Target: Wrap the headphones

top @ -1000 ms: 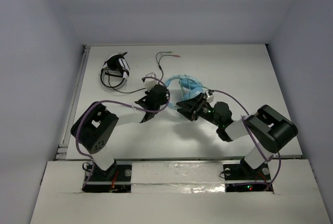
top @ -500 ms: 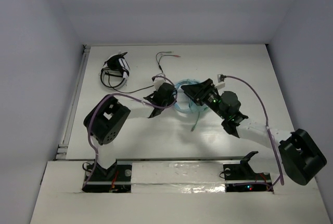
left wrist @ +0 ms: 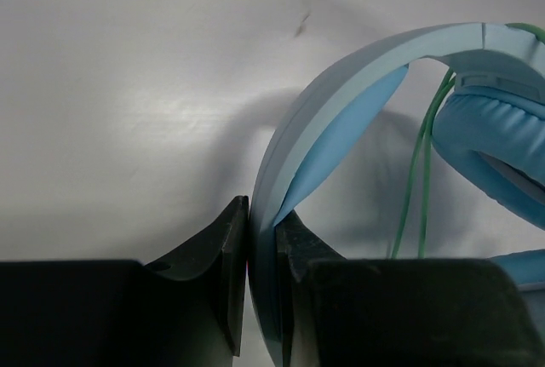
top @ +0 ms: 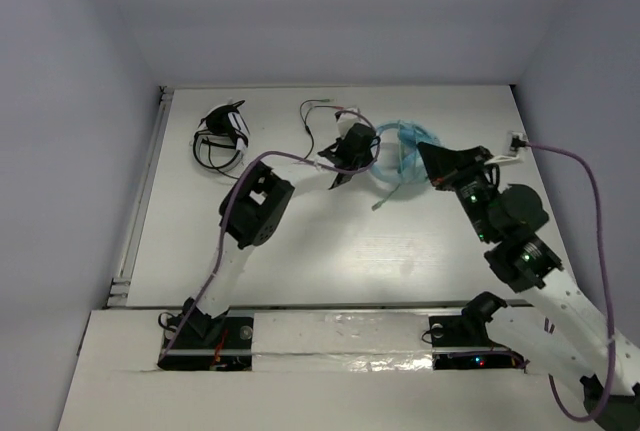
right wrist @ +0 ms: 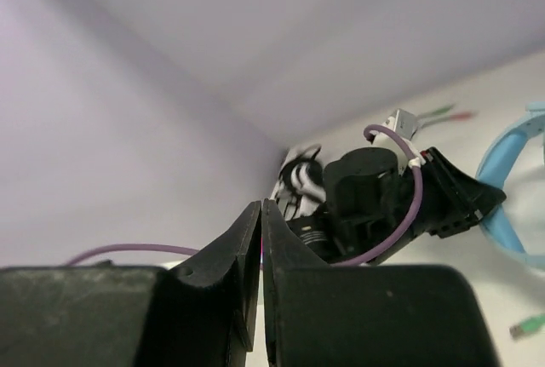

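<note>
The light blue headphones [top: 403, 143] lie at the far middle of the table. My left gripper [top: 368, 148] is shut on their curved headband [left wrist: 341, 86], which runs up between the jaws in the left wrist view. A padded ear cup [left wrist: 494, 146] and the thin green cable [left wrist: 421, 171] sit to the right of it. The cable trails toward me and ends in a plug [top: 378, 206] on the table. My right gripper [top: 427, 153] is just right of the headphones, its jaws pressed together [right wrist: 261, 205] with nothing visible between them. The headband's edge [right wrist: 511, 205] shows at the right of the right wrist view.
Black and white headphones [top: 225, 136] with a dark cable lie at the far left. Loose thin wires [top: 320, 109] with coloured ends lie behind the left gripper. Pale walls enclose the table on three sides, with a rail along the left edge [top: 150, 181].
The left arm has carried the headphones away from me and to the right. The right arm swung out to the right, and its gripper went from open to shut.
</note>
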Available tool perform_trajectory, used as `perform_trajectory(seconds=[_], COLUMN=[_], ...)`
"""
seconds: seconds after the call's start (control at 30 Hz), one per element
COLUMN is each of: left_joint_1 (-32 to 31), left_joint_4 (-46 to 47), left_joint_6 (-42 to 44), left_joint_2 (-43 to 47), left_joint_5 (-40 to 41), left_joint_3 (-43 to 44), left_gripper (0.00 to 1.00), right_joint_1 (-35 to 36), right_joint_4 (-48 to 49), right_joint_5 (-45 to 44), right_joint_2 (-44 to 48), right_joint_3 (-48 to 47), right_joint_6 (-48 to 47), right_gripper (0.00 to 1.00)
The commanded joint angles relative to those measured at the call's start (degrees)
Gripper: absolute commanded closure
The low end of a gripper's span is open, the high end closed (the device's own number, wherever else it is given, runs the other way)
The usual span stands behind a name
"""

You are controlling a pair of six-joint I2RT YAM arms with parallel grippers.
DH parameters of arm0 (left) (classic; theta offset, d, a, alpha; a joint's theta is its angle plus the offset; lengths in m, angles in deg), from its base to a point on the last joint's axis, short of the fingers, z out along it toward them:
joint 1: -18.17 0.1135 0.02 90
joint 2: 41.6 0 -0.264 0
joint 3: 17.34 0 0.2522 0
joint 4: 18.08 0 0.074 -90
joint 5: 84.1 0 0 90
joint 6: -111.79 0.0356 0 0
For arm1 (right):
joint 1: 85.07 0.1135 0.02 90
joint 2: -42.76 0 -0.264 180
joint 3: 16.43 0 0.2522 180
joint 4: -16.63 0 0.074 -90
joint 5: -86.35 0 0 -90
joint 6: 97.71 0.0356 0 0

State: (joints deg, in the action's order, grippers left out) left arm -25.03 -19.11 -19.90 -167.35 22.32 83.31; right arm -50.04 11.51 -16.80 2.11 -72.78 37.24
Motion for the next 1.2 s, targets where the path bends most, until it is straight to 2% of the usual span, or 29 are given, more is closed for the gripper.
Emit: perform_trajectory(seconds=[0.0,0.07,0.1,0.13,0.2,0.23,0.27,0.3,0.33,0.37,0.47,0.57,0.67,0.77,0.9,0.97,1.0,1.03,1.1,1.17], left_joint_1=[-0.4,-0.4,-0.4,-0.4,-0.4,-0.4,0.2,0.2,0.2,0.2,0.2,0.2,0.2,0.2,0.2,0.2,0.2,0.2,0.2,0.2], left_joint_4=[1.9,-1.8,-3.6,-7.9,-9.0,-6.7,-5.4,0.5,0.5,1.3,0.2,2.0,1.6,3.0,6.2,8.4,8.7,7.0,1.4,-2.1], left_joint_6=[1.4,1.9,1.9,1.7,1.2,0.6,-0.5,-2.2,-2.3,-2.1,-0.9,0.8,2.1,3.1,5.6,7.0,8.9,9.8,10.8,10.8], left_joint_2=[-5.8,-11.0,-17.4,-20.7,-28.5,-29.6,-30.0,-28.2,-28.1,-27.7,-27.0,-23.9,-21.9,-18.5,-10.1,-6.4,-2.7,-1.2,1.5,5.1], left_joint_5=[-1.4,-2.1,-2.9,-3.9,-5.0,-7.0,-7.4,-8.1,-8.1,-8.3,-9.3,-9.2,-8.5,-8.8,-8.5,-8.0,-7.9,-7.6,-6.5,-6.1], left_joint_3=[17.3,26.9,38.8,45.1,57.3,58.0,57.5,50.1,50.0,48.7,46.8,41.2,38.6,35.2,29.6,25.5,24.1,22.9,23.8,20.2], left_gripper=[1.00,1.00,1.00,1.00,1.00,1.00,1.00,0.93,0.92,0.81,0.69,0.62,0.60,0.55,0.38,0.31,0.15,0.01,0.01,0.03], right_joint_1=[0.6,0.6,0.6,0.6,0.6,0.6,0.6,0.6,0.6,0.6,0.6,0.6,0.6,0.6,0.6,0.6,0.6,0.6,0.6,0.6], right_joint_4=[-11.6,-13.3,-13.7,-14.8,-15.8,-16.7,-17.2,-18.3,-18.3,-18.5,-19.5,-20.4,-20.9,-21.3,-22.7,-23.4,-23.7,-24.4,-25.5,-27.5], right_joint_5=[-8.2,-8.9,-8.9,-8.7,-7.9,-7.2,-6.2,-5.8,-5.7,-5.2,-5.3,-5.0,-5.0,-5.3,-5.1,-5.3,-5.2,-5.4,-6.0,-7.6], right_joint_2=[3.5,5.2,5.7,5.8,6.2,6.4,6.5,7.3,7.3,7.5,7.7,8.1,9.0,9.6,8.5,8.6,8.7,9.0,9.2,9.2], right_joint_3=[-3.5,-3.6,-3.6,-3.7,-4.0,-4.0,-4.2,-4.4,-4.4,-4.5,-5.7,-6.6,-7.6,-8.1,-9.3,-10.1,-10.7,-11.4,-13.8,-15.5], right_joint_6=[-8.1,-8.6,-8.9,-9.0,-9.3,-9.3,-9.4,-9.6,-9.6,-10.0,-10.3,-10.5,-10.6,-10.8,-11.3,-11.4,-11.6,-11.6,-12.0,-12.1], right_gripper=[0.91,0.91,0.90,0.90,0.90,0.90,0.89,0.88,0.88,0.87,0.87,0.87,0.86,0.84,0.70,0.53,0.42,0.37,0.25,0.19])
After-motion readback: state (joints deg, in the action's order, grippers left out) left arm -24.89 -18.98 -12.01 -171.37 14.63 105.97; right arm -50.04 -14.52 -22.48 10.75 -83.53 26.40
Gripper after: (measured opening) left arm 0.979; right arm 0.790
